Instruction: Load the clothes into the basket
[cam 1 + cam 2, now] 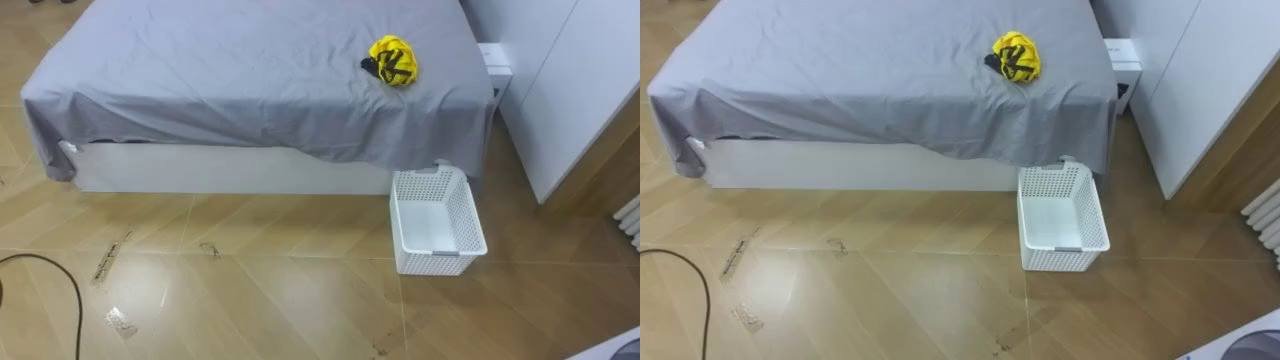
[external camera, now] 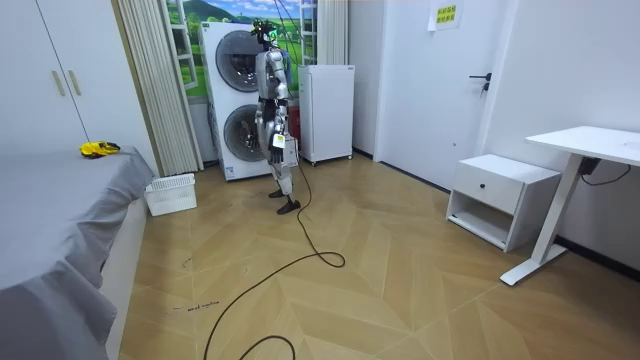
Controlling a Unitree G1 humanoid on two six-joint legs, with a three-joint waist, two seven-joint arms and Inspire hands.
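Observation:
A crumpled yellow and black garment (image 1: 392,60) lies on the grey-sheeted bed (image 1: 240,70), near its right corner. On the wooden floor just below that corner stands a white perforated basket (image 1: 440,255), with nothing in it. In the room view I stand upright by the stacked washing machines, a few steps from the basket (image 2: 172,195) and the garment (image 2: 98,149). My left hand (image 2: 281,150) hangs at my side and my right hand (image 2: 260,128) is close to my body.
A white nightstand (image 1: 495,60) and a white wardrobe (image 1: 570,90) stand right of the bed. Behind me are the washing machines (image 2: 235,100) and a small white fridge (image 2: 328,112). A low cabinet (image 2: 500,195) and a desk (image 2: 590,150) line the right wall in the room view.

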